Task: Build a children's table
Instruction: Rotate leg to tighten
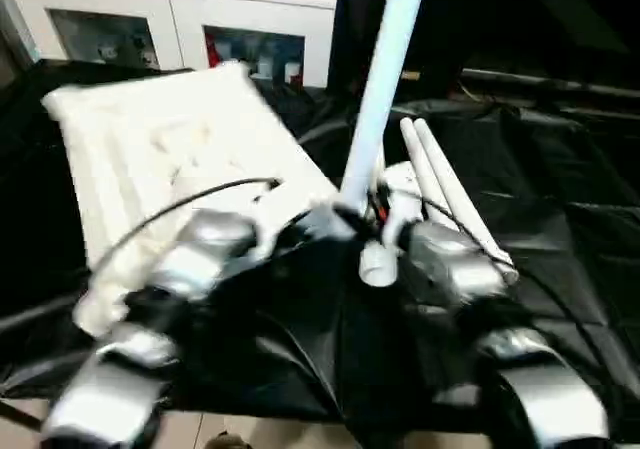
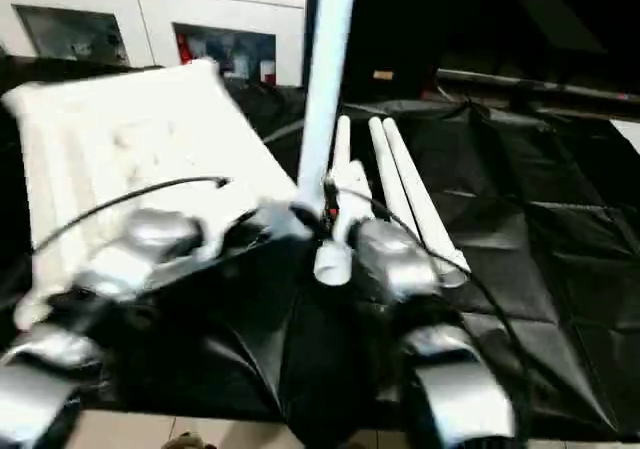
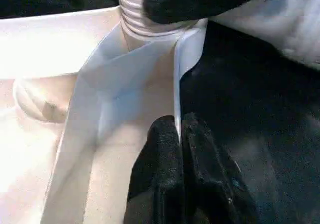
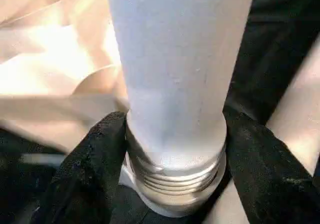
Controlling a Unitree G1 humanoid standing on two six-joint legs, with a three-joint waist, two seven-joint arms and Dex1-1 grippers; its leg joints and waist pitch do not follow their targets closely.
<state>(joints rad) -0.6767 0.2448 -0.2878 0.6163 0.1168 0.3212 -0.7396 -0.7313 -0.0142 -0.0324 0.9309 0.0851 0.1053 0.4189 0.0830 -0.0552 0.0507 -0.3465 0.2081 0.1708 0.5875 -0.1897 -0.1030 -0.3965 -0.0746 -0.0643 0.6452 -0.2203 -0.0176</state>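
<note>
The white tabletop (image 1: 150, 139) lies underside up on the black cloth, at the left. A white leg (image 1: 385, 79) stands upright at its near right corner, threaded end (image 4: 175, 184) down at the corner socket. My right gripper (image 4: 175, 129) is shut on the base of that leg, one black finger (image 4: 95, 169) on each side. My left gripper (image 3: 180, 134) is shut on the thin rim wall (image 3: 177, 84) of the tabletop beside that corner. Three more legs (image 1: 450, 194) lie side by side on the cloth, right of the upright one.
Black cloth (image 1: 560, 189) covers the work surface, with rumpled folds at the right. White cabinets (image 1: 180, 19) stand behind. A black cable (image 1: 170, 204) arcs over the tabletop to my left forearm. Light floor (image 1: 250, 434) shows at the near edge.
</note>
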